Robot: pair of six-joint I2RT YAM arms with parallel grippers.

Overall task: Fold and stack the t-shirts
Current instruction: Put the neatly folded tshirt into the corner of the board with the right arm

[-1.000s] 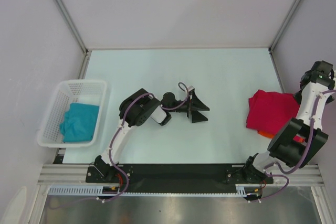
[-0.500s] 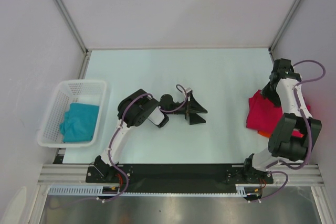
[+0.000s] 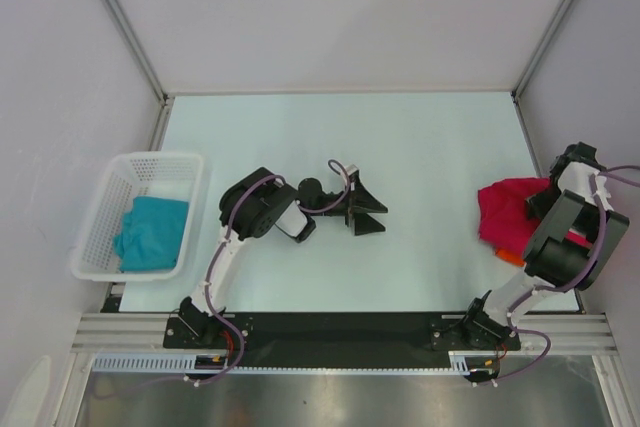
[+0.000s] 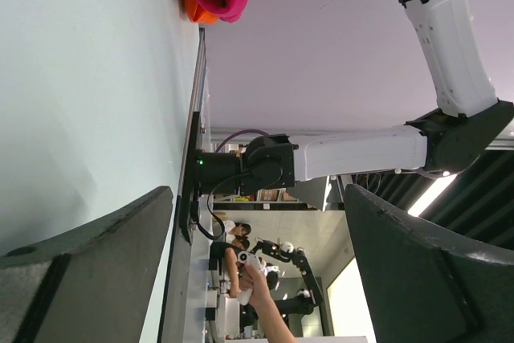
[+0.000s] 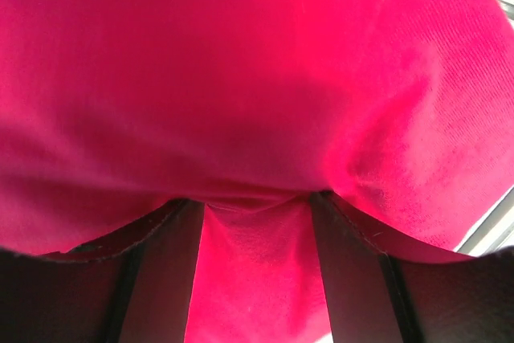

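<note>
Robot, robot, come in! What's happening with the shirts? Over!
Left gripper open, empty, mid-table. Right gripper pressed into crimson shirt, cloth between fingers, grip unclear. It sits on orange shirt; teal shirt in basket. Nothing seen in the way.

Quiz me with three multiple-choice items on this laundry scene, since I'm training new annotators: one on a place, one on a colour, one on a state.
1. Where is the teal t-shirt? A. in the white basket; B. dead centre; C. far right.
2. What colour shows under the crimson t-shirt? A. white; B. teal; C. orange.
3. How does the left pincer stand? A. shut on cloth; B. open, empty; C. shut, empty.
Key: A, the basket's mesh walls surround it. C, the edge of an orange t-shirt peeks out below. B, the left wrist view shows its fingers wide apart with nothing between.
</note>
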